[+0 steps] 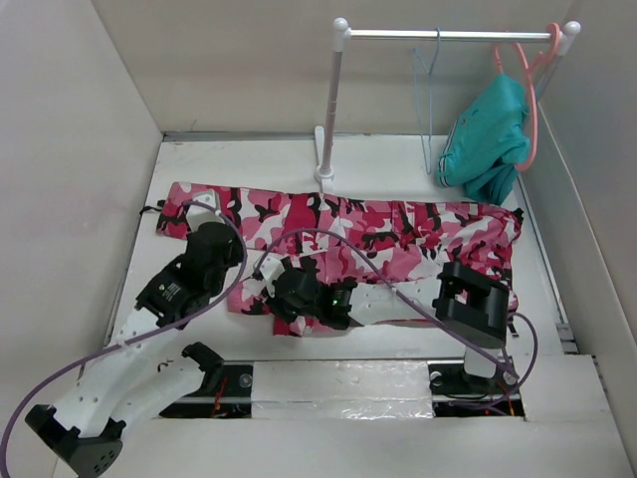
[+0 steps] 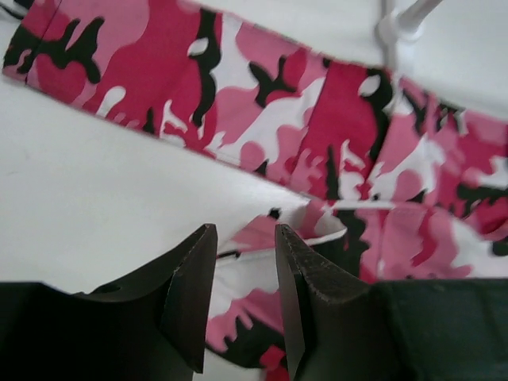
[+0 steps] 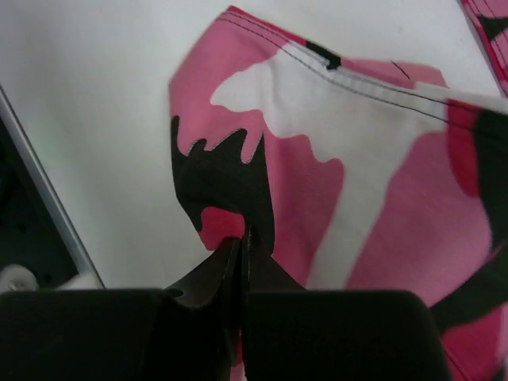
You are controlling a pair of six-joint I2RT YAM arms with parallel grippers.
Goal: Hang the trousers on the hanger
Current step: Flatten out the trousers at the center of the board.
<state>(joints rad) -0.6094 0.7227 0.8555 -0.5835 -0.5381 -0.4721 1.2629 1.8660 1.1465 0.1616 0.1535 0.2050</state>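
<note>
Trousers (image 1: 398,224), pink/white/black camo, are laid lengthwise across the white table (image 1: 398,164), from left side to right side, just in front of the rack's foot. They are not yet placed on the pale-blue hanger (image 1: 429,100). The near edge of the cloth is bunched toward the front at centre-left, under both arm ends.

A fold of the trousers is clamped by the right gripper (image 3: 242,236). Its jaws are pressed together, and a black-and-pink peak of fabric is pinched and tented up at the tips, with a stitched hem seen just beyond. The right arm is extended from its base at lower right, leftward along the near edge of the cloth.

The left gripper (image 2: 244,234) is held with jaws partly apart over a hem edge of the trousers, beside bare table. Fabric is seen through the gap, but no cloth is seen pinched; contact with the cloth cannot be told. In the top view it is placed over the left part of the trousers, near the right gripper.

The pale-blue hanger is hung by its hook on the rack rail (image 1: 448,33) at back right, well apart from the trousers. A coral-pink hanger (image 1: 530,100) is hung further right on the same rail, with a teal garment (image 1: 488,134) draped on it. The garment's lower end is seen close to the right end of the trousers in the top view. The white rack post (image 1: 332,100) is stood at back centre.
</note>
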